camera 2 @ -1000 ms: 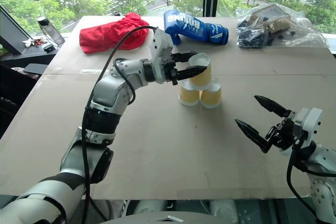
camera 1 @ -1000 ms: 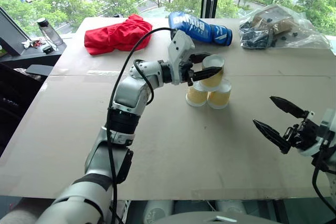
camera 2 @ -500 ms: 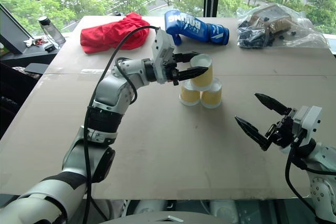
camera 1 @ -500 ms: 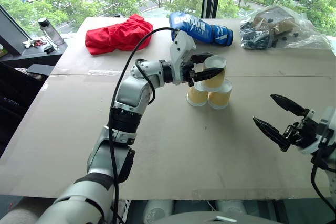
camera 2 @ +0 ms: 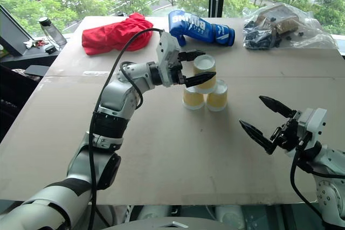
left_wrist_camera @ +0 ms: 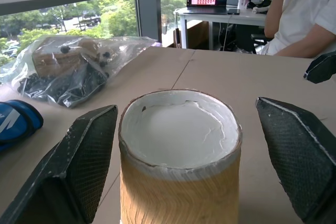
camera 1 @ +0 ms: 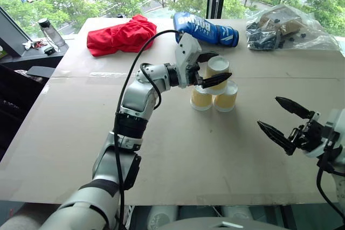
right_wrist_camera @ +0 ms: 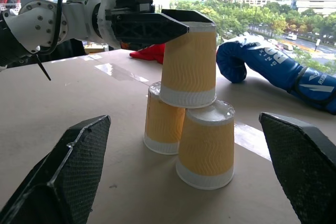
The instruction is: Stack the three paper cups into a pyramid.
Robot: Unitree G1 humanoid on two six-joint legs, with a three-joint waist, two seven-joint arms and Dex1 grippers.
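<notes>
So we've got the three paper cups [right_wrist_camera: 188, 124] sitting as a pyramid on the table [camera 1: 161, 149]: two upside down, side by side and touching, and the top cup [camera 1: 218, 71] upside down across their bases. Our left pincer [camera 1: 212, 69] is level with that top cup, one finger on each side of it. In the left wrist view there's a clear gap between each finger [left_wrist_camera: 79, 166] and the cup wall, so we'd call it released, not squeezing anything. The right pincer [camera 1: 280, 120] hangs well apart from the stack, on the near side and off to the right, fingers spread wide and holding nothing.

On handling: these cups look feather-light and thin-walled (the kind that dents if you pinch too hard), with a slightly wavy sleeve that should give decent grip. If we had to grab one again, we'd take it at mid-height across the sides, gently, since the rim and base are the stiffest bits but easy to slip off. The top cup looks about centred over the two below, but any brush from a finger could tip the whole thing.
</notes>
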